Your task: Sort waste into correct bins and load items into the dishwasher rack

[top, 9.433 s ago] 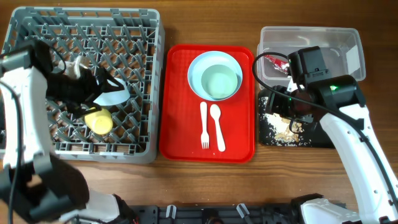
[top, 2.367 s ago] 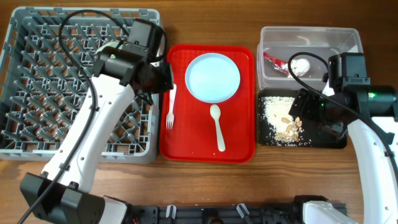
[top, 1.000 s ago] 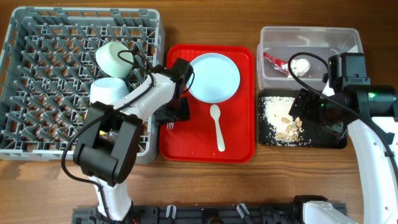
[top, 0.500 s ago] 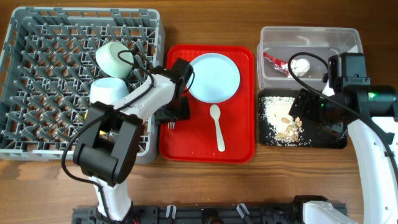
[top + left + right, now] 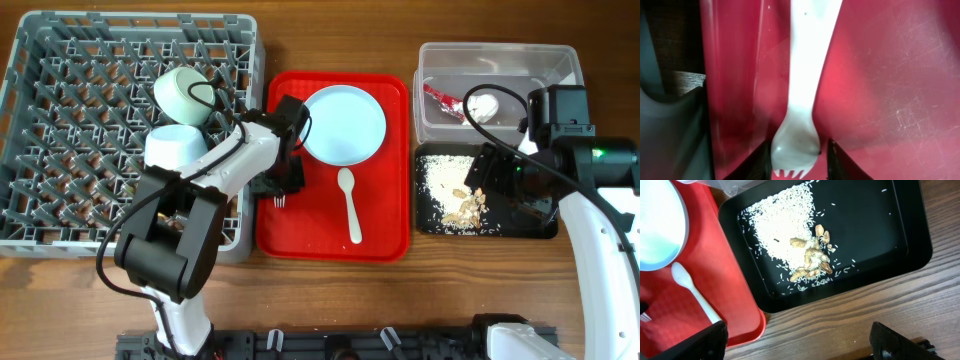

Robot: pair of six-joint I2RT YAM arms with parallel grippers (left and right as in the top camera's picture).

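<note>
Fork [image 5: 802, 75] head now sits between fingers [image 5: 757, 165] of the left hand [image 5: 799, 165], grip impossible to tell; right hand [image 5: 802, 342] hangs released. Racking looks next.

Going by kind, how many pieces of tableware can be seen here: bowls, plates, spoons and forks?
bowls: 2, the far bowl and the near bowl, both in the dishwasher rack
plate: 1
spoon: 1
fork: 1
Total: 5
</note>
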